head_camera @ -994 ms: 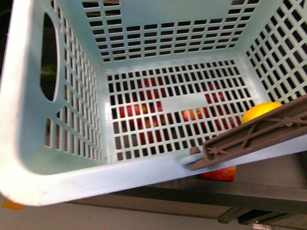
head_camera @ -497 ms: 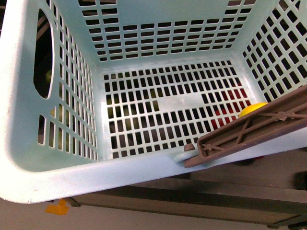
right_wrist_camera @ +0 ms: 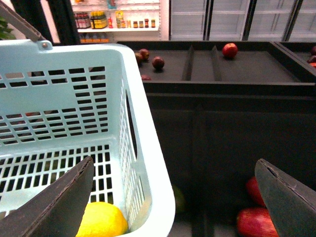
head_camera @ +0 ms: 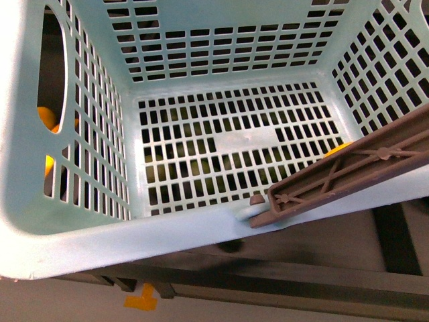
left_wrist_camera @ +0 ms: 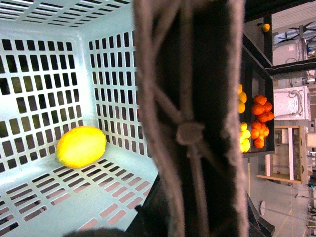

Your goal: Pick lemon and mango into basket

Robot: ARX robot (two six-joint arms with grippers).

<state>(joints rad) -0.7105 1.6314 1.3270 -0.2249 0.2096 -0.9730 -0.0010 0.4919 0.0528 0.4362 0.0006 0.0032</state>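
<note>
In the right wrist view a dark shelf (right_wrist_camera: 247, 66) is divided by raised dividers (right_wrist_camera: 189, 62) into compartments; a red apple (right_wrist_camera: 229, 50) is laid in one and dark round fruits (right_wrist_camera: 158, 62) in another. On a lower level, red fruits (right_wrist_camera: 256, 222) and a green one (right_wrist_camera: 178, 198) are seen. In the left wrist view another dark shelf (left_wrist_camera: 256, 69) is loaded with orange fruits (left_wrist_camera: 260, 106) beside yellow fruits (left_wrist_camera: 244, 138).

Bright even light, basket (head_camera: 100, 245) rim glaring, handle (left_wrist_camera: 190, 118) blurred

The lemon (left_wrist_camera: 81, 146) lies on the floor of the basket (head_camera: 80, 248), in its near right corner beside the wall, partly under the handle (head_camera: 348, 174), which crosses the near rim.
</note>
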